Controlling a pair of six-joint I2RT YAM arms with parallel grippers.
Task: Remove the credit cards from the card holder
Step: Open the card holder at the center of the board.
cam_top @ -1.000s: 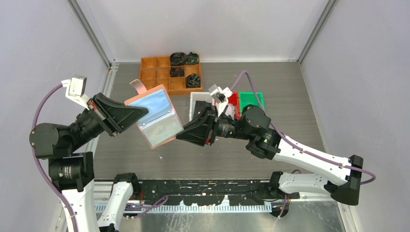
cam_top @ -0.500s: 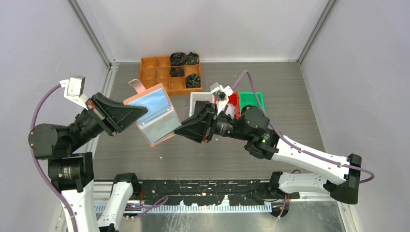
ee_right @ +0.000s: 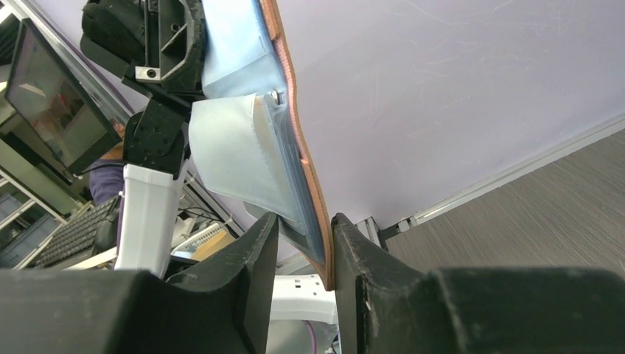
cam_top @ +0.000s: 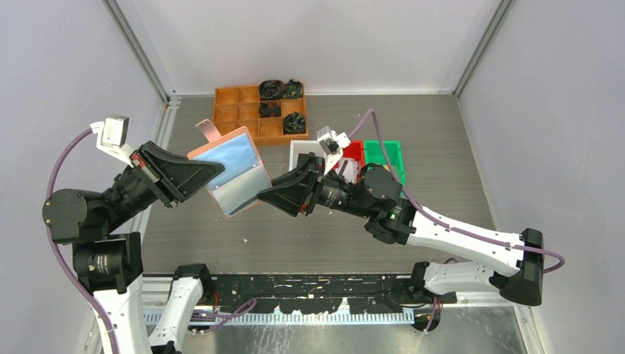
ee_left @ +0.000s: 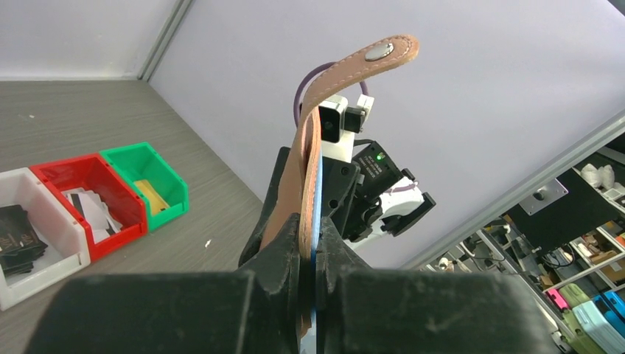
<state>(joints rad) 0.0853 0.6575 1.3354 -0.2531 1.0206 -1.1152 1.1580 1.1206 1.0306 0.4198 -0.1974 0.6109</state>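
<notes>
The salmon-pink card holder [cam_top: 230, 166] hangs open above the table, blue pockets up, its strap tab [cam_top: 208, 131] at the far end. My left gripper [cam_top: 215, 171] is shut on its left edge, and both pads press the leather [ee_left: 309, 162] in the left wrist view. My right gripper [cam_top: 262, 199] is open, its jaws straddling the holder's lower corner [ee_right: 313, 228] with a gap on the pocket side. I cannot tell whether the pale pockets [ee_right: 236, 147] hold anything. Credit cards lie in the bins: dark ones [ee_left: 15, 230], whitish ones [ee_left: 90, 206] and a yellow one [ee_left: 151, 193].
An orange compartment tray [cam_top: 239, 112] with black coiled bundles [cam_top: 273, 89] stands at the back. White [cam_top: 302, 150], red [cam_top: 354, 150] and green [cam_top: 385, 151] bins sit in a row behind the right arm. Grey walls close in on the left, the right and the back.
My right gripper has moved slightly left, still at the card holder's lower corner, and its jaws have widened a little. The left gripper keeps its hold, with the holder tilted slightly.
</notes>
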